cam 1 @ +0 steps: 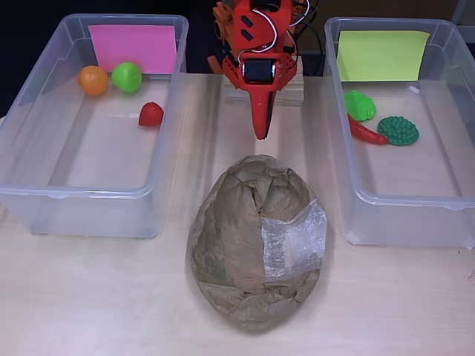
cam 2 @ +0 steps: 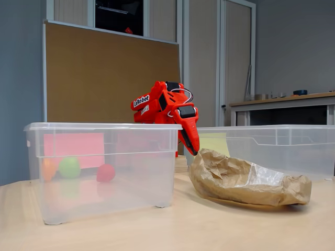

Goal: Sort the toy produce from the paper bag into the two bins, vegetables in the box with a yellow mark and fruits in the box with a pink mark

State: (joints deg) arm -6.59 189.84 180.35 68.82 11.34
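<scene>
**Hanging above a crumpled paper bag, a red robot gripper points down between two clear bins**

Sitting at the centre of a pale wooden table (cam 1: 89, 297), seen from overhead, is a crumpled brown paper bag (cam 1: 245, 237) lying open with its mouth facing up, with a translucent plastic patch on its right half. No contents are visible.

Just beyond the bag's far end, the red gripper (cam 1: 260, 126) points downward, its tip hovering above the bag's edge without touching it. Both fingers lie pressed together into one narrow point, with nothing between them. In the fixed view, the gripper (cam 2: 192, 146) hangs just above the bag's (cam 2: 246, 180) raised left end.

Left of the bag in the overhead view stands a clear plastic bin (cam 1: 44, 148) with a pink note (cam 1: 133, 46) on its far wall. Inside, near that note, are an orange ball (cam 1: 93, 79), a green apple (cam 1: 127, 76) and a small red fruit (cam 1: 151, 114).

Right of the bag stands a matching bin (cam 1: 438, 185) with a yellow note (cam 1: 382, 54). It holds a light green leafy vegetable (cam 1: 360, 104), a red chilli pepper (cam 1: 364, 131) and a dark green bumpy vegetable (cam 1: 398, 130), grouped close together.
</scene>
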